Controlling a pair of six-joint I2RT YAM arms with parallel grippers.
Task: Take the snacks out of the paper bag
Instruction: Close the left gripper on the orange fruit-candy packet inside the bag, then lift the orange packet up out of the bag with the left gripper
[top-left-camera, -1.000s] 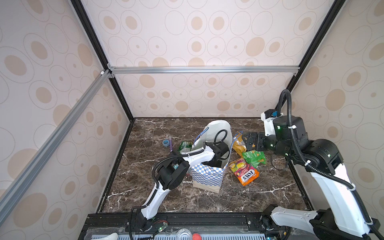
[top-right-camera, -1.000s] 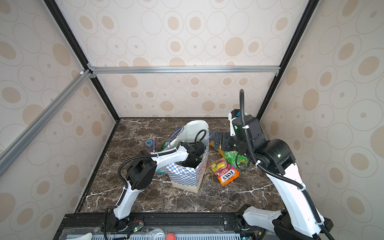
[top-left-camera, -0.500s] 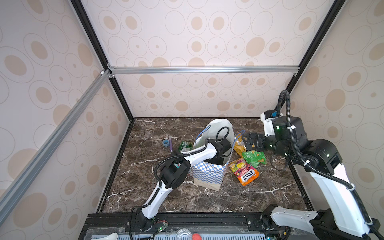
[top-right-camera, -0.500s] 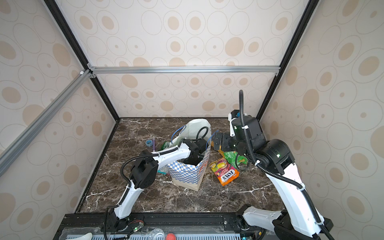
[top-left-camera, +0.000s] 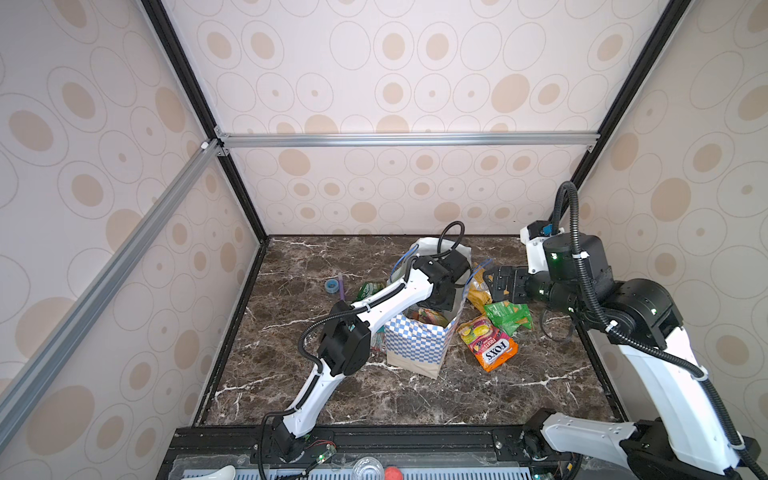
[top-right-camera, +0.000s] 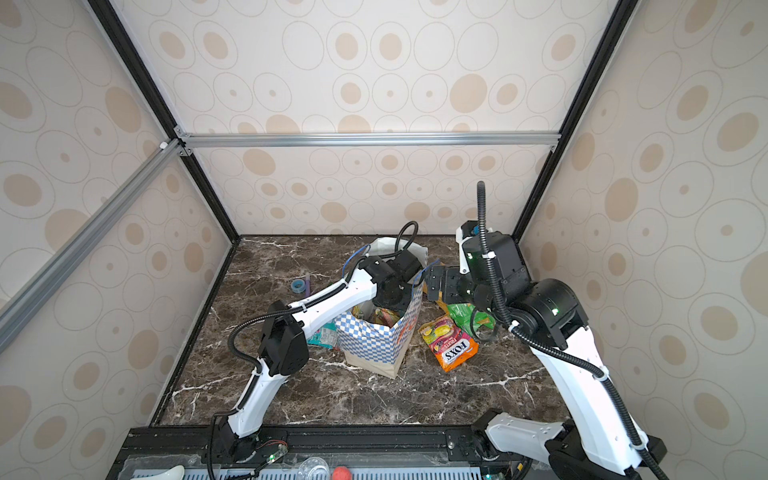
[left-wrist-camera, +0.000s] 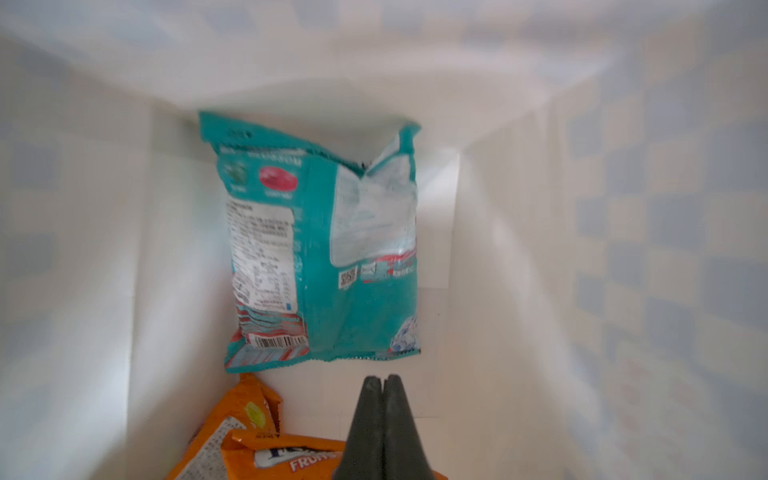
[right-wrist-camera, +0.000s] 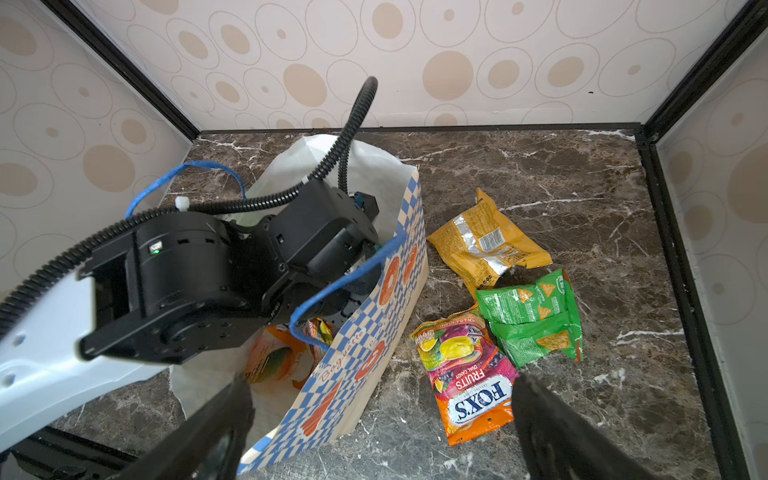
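Left gripper (left-wrist-camera: 381, 409) is down inside the paper bag (top-left-camera: 415, 347), tips pressed together, nothing seen between them. Just past the tips, flat on the bag floor: teal packet (left-wrist-camera: 320, 241). Nearer the tips, against the bag wall: orange packet (left-wrist-camera: 249, 436), possibly two overlapped, cannot tell. Judgement: the jaws must part before any pick. Go for a crimped end seam, not the slick flat face, and lift straight up through the mouth, since the light bag may rise or tip with the arm. Right gripper (right-wrist-camera: 381, 382), fingers wide apart and empty, hangs just beside the bag mouth and could steady the rim. Count outside the bag, on the right gripper's side: one yellow packet (right-wrist-camera: 486, 241), one green packet (right-wrist-camera: 532, 320), one FOX'S packet (right-wrist-camera: 469, 382). Opposite side of the bag: one dark green packet (top-left-camera: 368, 289), one teal-and-white packet (top-right-camera: 326, 334) just beside the bag wall, partly hidden. Farther from the bag: one blue tape roll (top-left-camera: 332, 284), one purple pen (top-left-camera: 340, 286). One bag, standing.
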